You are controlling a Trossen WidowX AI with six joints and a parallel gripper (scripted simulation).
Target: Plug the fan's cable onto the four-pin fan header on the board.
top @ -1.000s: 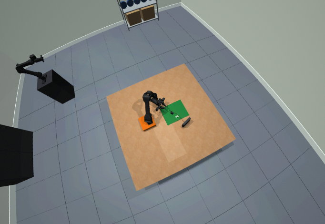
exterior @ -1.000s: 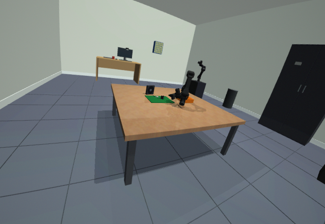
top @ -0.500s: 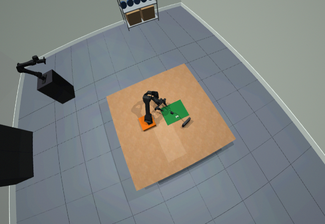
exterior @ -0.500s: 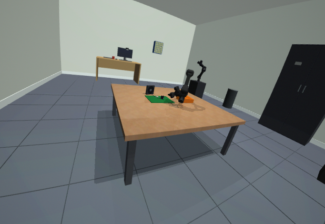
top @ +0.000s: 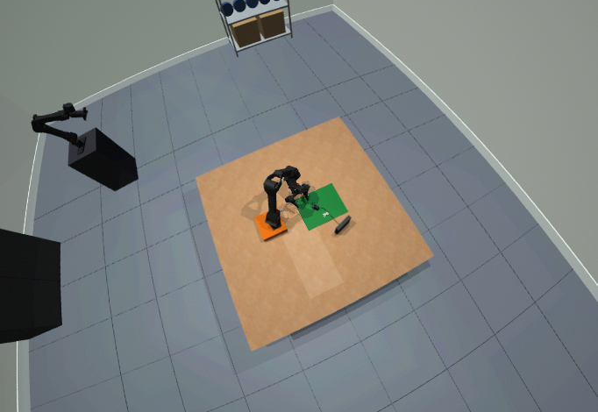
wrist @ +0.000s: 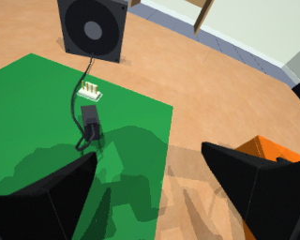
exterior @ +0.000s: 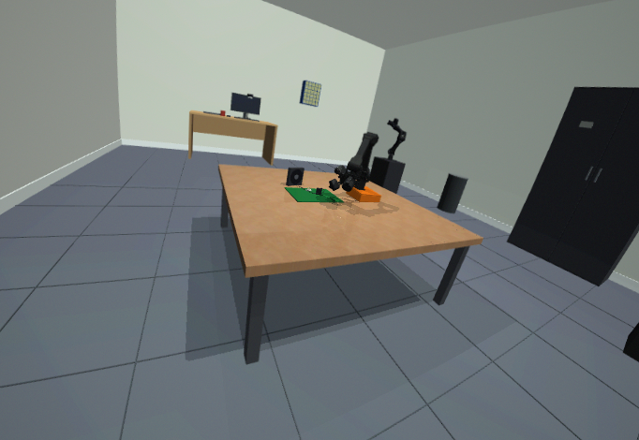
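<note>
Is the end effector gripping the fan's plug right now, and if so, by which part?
Nothing is held: the end effector is open, and the plug is outside its fingers, by the header.

no legible text, label, brand, number or sign in top, exterior or wrist view; the pale plate [exterior: 586, 124] on the black cabinet [exterior: 577, 182] shows no readable characters at this size.
</note>
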